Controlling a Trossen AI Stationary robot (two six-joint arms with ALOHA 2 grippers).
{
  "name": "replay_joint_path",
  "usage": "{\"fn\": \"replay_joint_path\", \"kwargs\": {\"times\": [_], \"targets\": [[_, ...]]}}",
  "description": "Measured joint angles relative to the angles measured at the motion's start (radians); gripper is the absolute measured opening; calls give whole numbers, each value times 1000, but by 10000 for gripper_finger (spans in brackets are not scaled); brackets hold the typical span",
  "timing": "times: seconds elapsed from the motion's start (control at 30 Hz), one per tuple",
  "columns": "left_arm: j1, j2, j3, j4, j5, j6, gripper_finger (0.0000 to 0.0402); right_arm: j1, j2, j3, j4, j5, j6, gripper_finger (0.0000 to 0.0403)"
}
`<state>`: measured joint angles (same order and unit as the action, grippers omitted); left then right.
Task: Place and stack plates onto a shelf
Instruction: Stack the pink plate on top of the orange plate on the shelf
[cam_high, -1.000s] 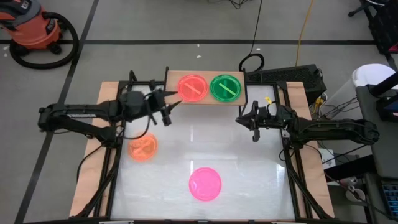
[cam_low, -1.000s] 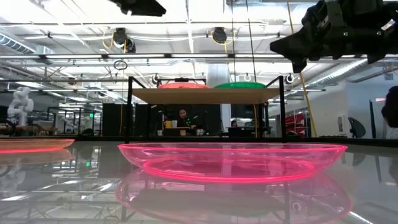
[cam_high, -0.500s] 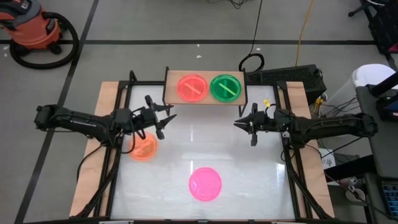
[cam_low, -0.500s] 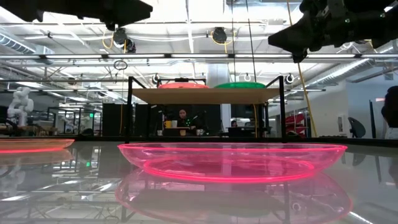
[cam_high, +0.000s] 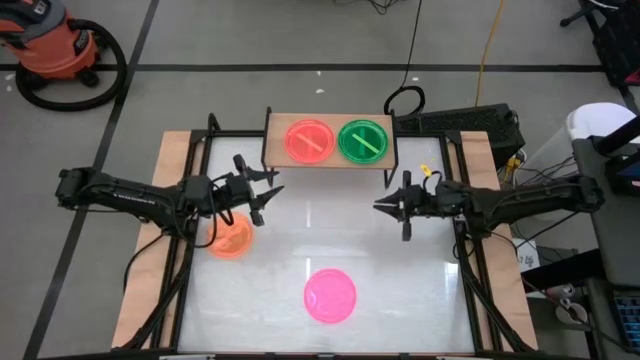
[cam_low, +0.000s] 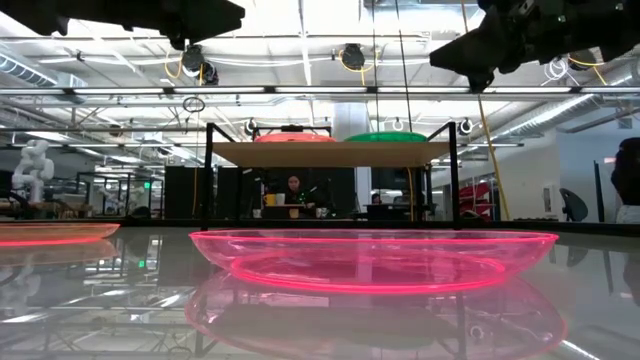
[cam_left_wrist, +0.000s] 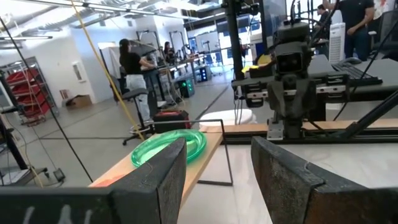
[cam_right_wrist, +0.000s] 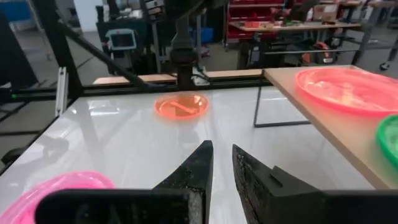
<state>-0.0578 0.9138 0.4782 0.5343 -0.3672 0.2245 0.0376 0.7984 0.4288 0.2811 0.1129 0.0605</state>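
The shelf (cam_high: 330, 160) stands at the table's far edge and carries a red-orange plate (cam_high: 309, 140) and a green plate (cam_high: 362, 140) side by side. An orange plate (cam_high: 231, 238) lies flat on the table's left part. A pink plate (cam_high: 330, 295) lies flat near the near edge. My left gripper (cam_high: 268, 193) hovers open just right of and beyond the orange plate, near the shelf's left leg, and holds nothing; its wrist view shows the green plate (cam_left_wrist: 168, 144). My right gripper (cam_high: 385, 205) hovers at the table's right, pointing left, fingers a narrow gap apart (cam_right_wrist: 222, 165), holding nothing.
Black frame rails run along the table's left and right sides under the arms. The shelf's thin black legs (cam_right_wrist: 256, 106) stand on the table's far part. Bare white tabletop (cam_high: 330, 225) lies between the two grippers and the pink plate (cam_low: 375, 255).
My left gripper drew back from the shelf's left end toward the near-left and came lower, stopping beside the orange plate, then stayed still. My right gripper crept slightly toward the table's near side. No plate moved.
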Motion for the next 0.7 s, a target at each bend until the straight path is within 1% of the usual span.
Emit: {"fn": "replay_joint_path", "kwargs": {"times": [0.1,0.37,0.53,0.67,0.7], "targets": [[0,0,0,0,0,-1,186,26,48,27,-2,22,-2,45],[0,0,0,-15,0,-24,186,68,196,98,-4,22,-13,45],[-1,0,0,-16,0,-28,186,94,246,140,-28,18,-13,45],[-1,0,0,-23,0,-37,186,139,283,144,-52,12,-13,48],[-1,0,0,-24,0,-37,186,153,296,144,-65,-3,-11,51]]}}
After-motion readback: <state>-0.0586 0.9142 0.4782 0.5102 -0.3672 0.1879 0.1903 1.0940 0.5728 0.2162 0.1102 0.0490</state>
